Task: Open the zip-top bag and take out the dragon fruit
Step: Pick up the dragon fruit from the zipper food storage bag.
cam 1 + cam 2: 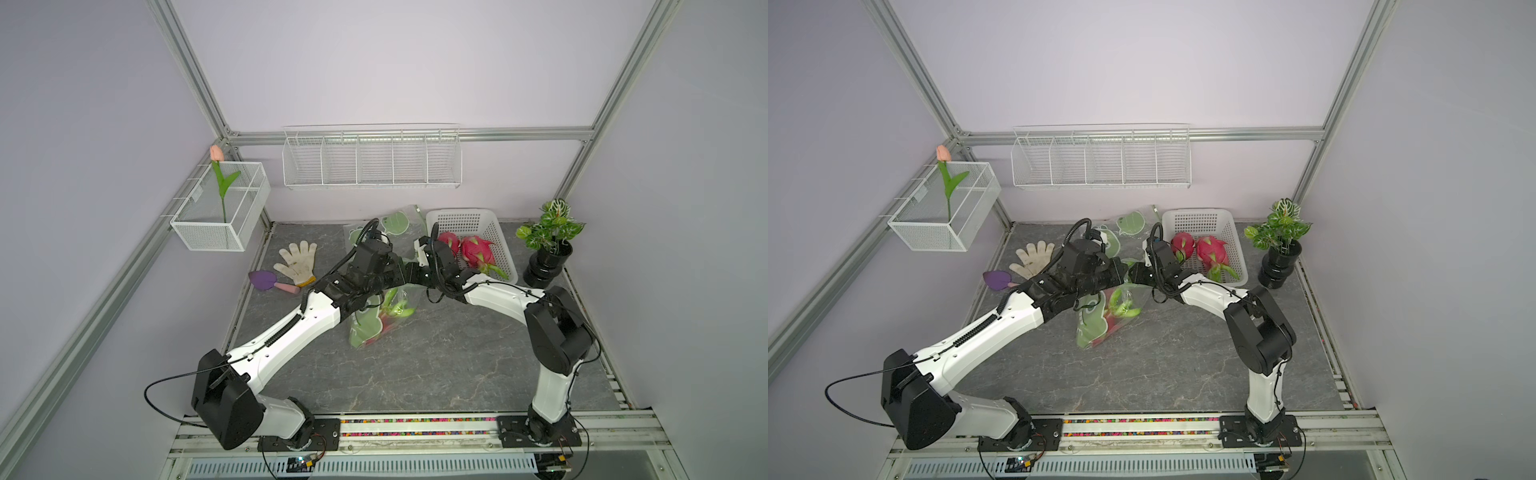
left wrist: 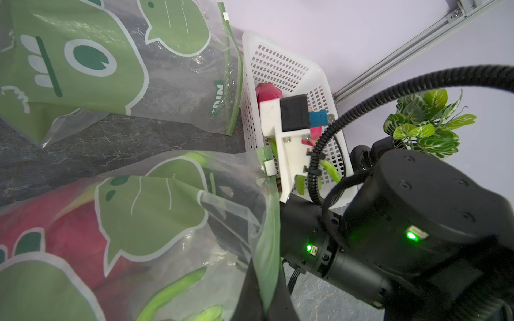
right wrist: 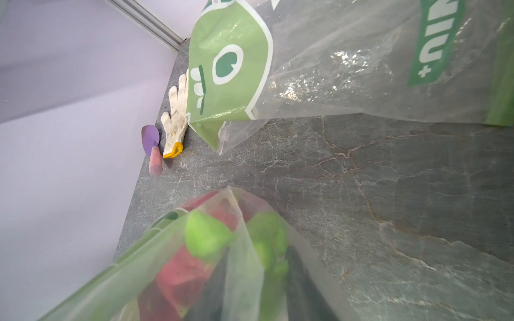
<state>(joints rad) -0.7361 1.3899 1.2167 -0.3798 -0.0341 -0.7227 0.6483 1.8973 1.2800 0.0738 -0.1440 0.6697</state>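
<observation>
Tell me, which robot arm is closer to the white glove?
Left. The left arm passes close by the glove; the right arm sits beyond the zip-top bag, by the basket.

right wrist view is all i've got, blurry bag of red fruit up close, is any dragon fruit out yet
Observer: Yes. Two dragon fruits lie in the white basket, seen in both top views.
Operator: is the left claw on the bag
Observer: The left claw is shut and seems to pinch the green rim of the zip-top bag in the left wrist view.
Operator: anything near the basket to avoid
Observer: A potted plant stands apart from it, by the table's right edge.
</observation>
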